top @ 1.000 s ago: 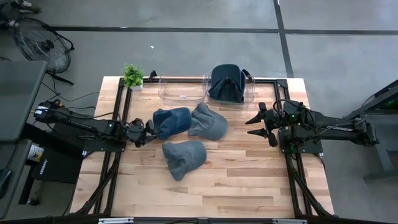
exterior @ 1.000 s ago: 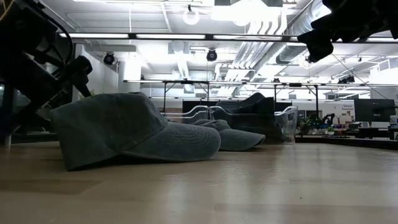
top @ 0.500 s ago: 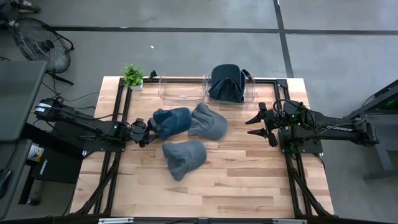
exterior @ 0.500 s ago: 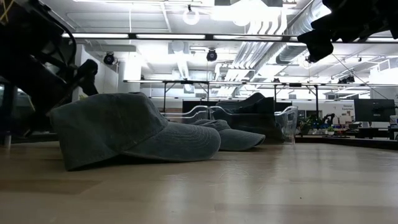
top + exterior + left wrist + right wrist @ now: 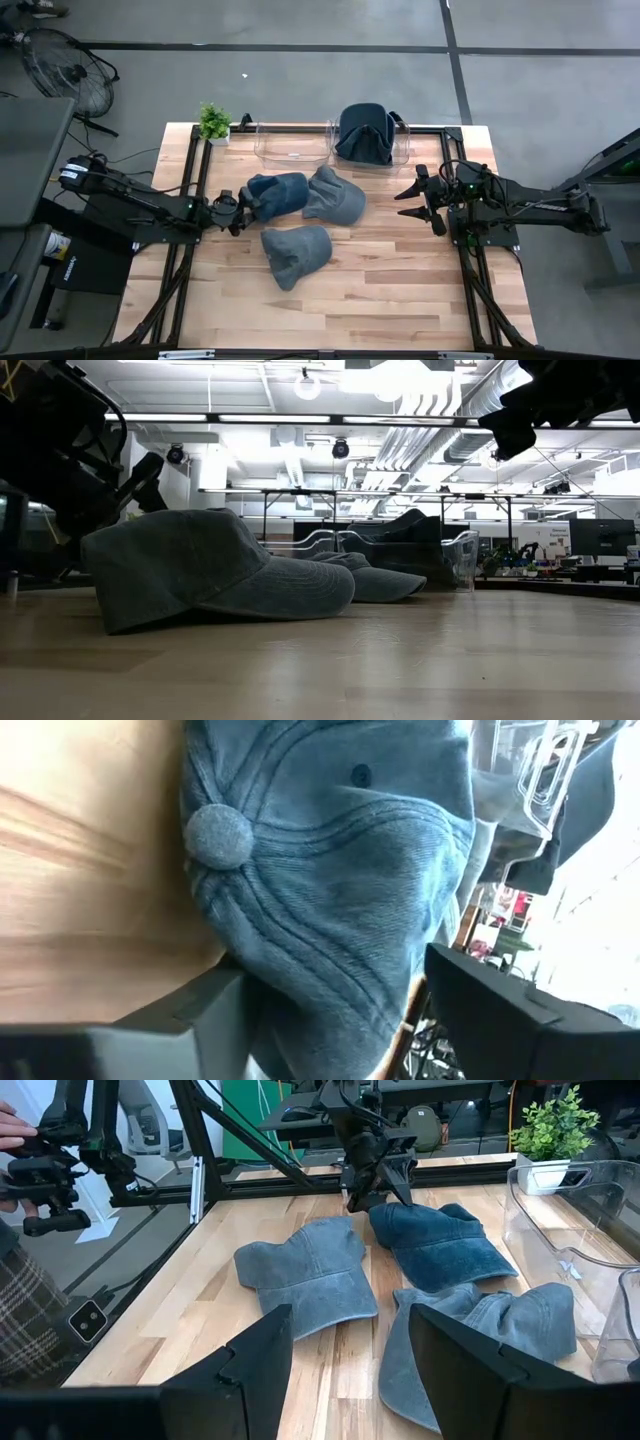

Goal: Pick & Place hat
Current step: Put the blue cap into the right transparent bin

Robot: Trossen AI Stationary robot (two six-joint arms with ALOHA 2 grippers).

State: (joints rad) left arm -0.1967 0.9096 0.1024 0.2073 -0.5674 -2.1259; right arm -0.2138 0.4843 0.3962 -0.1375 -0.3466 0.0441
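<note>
Wooden counter (image 5: pixel 400 290) with a black frame, grey concrete floor around it; a fan (image 5: pixel 70 68) sits on the floor at upper left of the high view.

Counts: four hats. Three lie loose on the counter in a cluster at centre-left of the high view: a dark blue hat (image 5: pixel 277 194), a grey-blue hat (image 5: pixel 335 197) touching it on its right, and a third grey hat (image 5: pixel 297 253) just below both. The fourth hat (image 5: pixel 365 133) sits in the right-hand clear bin (image 5: pixel 403 147) at the top edge. Two clear bins in all; the left bin (image 5: pixel 290 145) holds no hat. One small potted plant (image 5: pixel 214 122) at the counter's upper left corner.

Two arms. Left claw (image 5: pixel 240 208) lies low at the left edge of the dark blue hat; its wrist view shows the crown and top button of that hat (image 5: pixel 330 850) between spread fingers (image 5: pixel 200 1015), no squeeze visible. Right claw (image 5: pixel 412 199) hangs at the right of the counter, well apart from the hats, fingers spread and holding nothing.

A person's hand (image 5: pixel 15 1125) shows at the upper left of the right wrist view.

Change since earlier frame: left claw has edged slightly rightward toward the dark blue hat and its fingers have narrowed a little. Hats, bins and right arm unmoved.
</note>
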